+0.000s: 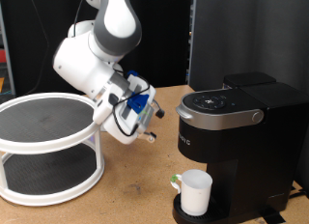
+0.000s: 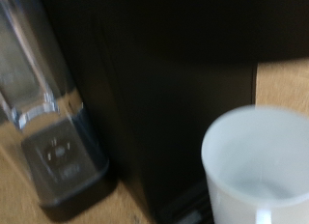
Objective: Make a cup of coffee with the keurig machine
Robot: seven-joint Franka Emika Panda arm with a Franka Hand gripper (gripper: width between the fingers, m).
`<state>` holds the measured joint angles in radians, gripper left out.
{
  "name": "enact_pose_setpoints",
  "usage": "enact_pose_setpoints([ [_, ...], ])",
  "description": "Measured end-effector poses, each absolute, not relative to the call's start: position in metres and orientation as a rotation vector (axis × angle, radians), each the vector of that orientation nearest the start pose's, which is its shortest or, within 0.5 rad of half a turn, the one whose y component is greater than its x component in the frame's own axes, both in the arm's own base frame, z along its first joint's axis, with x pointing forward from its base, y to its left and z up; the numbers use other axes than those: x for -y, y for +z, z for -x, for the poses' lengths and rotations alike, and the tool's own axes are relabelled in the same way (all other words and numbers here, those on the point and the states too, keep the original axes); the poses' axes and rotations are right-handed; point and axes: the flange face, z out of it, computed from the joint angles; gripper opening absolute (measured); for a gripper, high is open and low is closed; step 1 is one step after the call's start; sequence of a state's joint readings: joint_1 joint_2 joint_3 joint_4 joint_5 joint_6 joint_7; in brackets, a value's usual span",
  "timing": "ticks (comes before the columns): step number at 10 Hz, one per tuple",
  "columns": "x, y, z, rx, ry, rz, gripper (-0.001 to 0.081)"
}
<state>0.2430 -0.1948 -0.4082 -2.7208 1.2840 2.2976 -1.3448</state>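
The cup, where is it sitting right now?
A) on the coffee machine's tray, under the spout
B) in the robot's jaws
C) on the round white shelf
A: the cup stands on the drip tray at the base of the keurig machine, apart from the gripper.

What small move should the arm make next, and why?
Probably move the gripper toward the exterior view's right and up, to the silver-grey lid handle of the keurig machine. The cup already stands on the drip tray under the spout, the lid looks closed, and the gripper hangs beside the machine holding nothing visible.
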Motion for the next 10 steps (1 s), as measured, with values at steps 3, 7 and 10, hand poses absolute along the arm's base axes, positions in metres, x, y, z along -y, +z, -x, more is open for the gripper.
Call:
enact_pose_setpoints([
  [3,0.038,0.316,-0.386,0.130,-0.604,2.218,0.0808],
  [7,0.040,0.374,-0.393,0.167,-0.699,2.182,0.0808],
  [10,0.043,0.420,-0.392,0.177,-0.692,2.155,0.0808],
])
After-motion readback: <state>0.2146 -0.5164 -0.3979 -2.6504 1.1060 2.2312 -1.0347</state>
